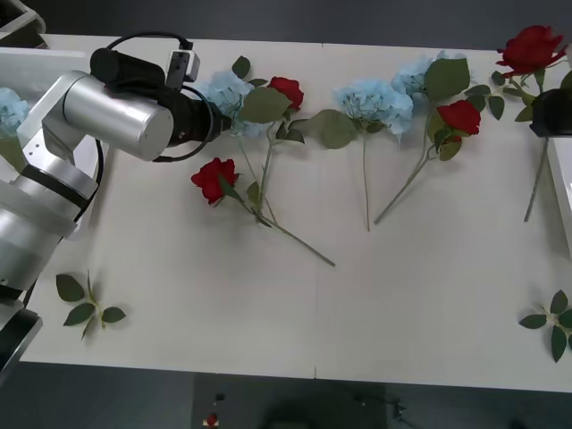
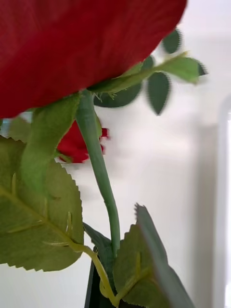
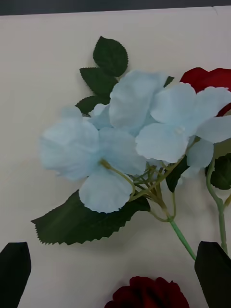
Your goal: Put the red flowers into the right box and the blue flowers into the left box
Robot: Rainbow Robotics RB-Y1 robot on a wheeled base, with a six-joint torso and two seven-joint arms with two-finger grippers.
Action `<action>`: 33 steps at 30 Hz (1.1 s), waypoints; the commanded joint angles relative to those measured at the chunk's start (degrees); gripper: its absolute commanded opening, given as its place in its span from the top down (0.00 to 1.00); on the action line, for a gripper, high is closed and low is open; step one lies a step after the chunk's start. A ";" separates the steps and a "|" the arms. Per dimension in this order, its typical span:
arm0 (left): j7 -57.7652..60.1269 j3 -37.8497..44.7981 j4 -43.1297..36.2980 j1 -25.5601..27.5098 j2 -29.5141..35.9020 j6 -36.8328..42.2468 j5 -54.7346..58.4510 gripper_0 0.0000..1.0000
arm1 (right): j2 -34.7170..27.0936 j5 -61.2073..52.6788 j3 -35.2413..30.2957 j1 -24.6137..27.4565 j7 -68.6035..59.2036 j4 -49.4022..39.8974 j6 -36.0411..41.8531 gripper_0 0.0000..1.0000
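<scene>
The left gripper [image 3: 115, 274] hangs with its black fingers [image 3: 14, 272] spread wide over a blue flower [image 3: 130, 139] lying on the table [image 1: 268, 313], touching nothing; a red bloom [image 3: 147, 291] lies between the fingertips and another rose [image 3: 211, 84] just beyond the blue head. The right gripper [image 1: 550, 114], at the table's far right beside the right box [image 1: 563, 188], pinches the stem [image 2: 98, 168] of a raised rose [image 1: 532, 46]. More red and blue flowers lie between the two grippers.
</scene>
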 commanded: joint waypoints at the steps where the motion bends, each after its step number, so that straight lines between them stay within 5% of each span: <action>1: 3.07 -2.48 -0.60 -2.22 0.44 -1.23 -0.21 0.01 | -3.64 -4.03 -0.68 -1.33 5.26 4.93 0.14 1.00; 15: 3.24 -5.90 17.41 -7.67 -5.63 -15.29 -5.04 0.01 | -4.08 -18.18 -1.30 -1.33 26.88 25.76 -0.03 1.00; 25: 3.42 -8.89 17.77 -7.76 -7.12 -16.17 -6.71 0.01 | -4.00 -18.35 -2.79 -1.33 45.07 36.48 -2.32 1.00; 26: 3.51 -9.24 17.77 -7.76 -7.30 -16.17 -6.80 0.05 | -4.00 -18.44 -2.79 -1.33 45.86 37.36 -2.41 1.00; 28: 3.51 -9.51 17.94 -7.76 -7.74 -16.17 -6.98 0.38 | -3.82 -18.88 -2.79 -1.33 46.22 38.24 -2.41 1.00; 30: 3.51 -9.60 18.91 -7.85 -8.35 -16.17 -7.68 0.86 | -3.82 -19.23 -2.79 -1.33 46.22 38.42 -2.49 1.00; 32: 3.42 -9.51 19.52 -7.76 -8.70 -16.34 -8.47 0.98 | -3.82 -19.58 -2.79 -1.33 45.95 38.59 -2.41 0.95; 33: 3.51 -9.60 19.79 -7.76 -8.97 -16.43 -8.91 0.99 | -3.73 -19.93 -2.79 -1.33 45.95 38.68 -2.41 0.75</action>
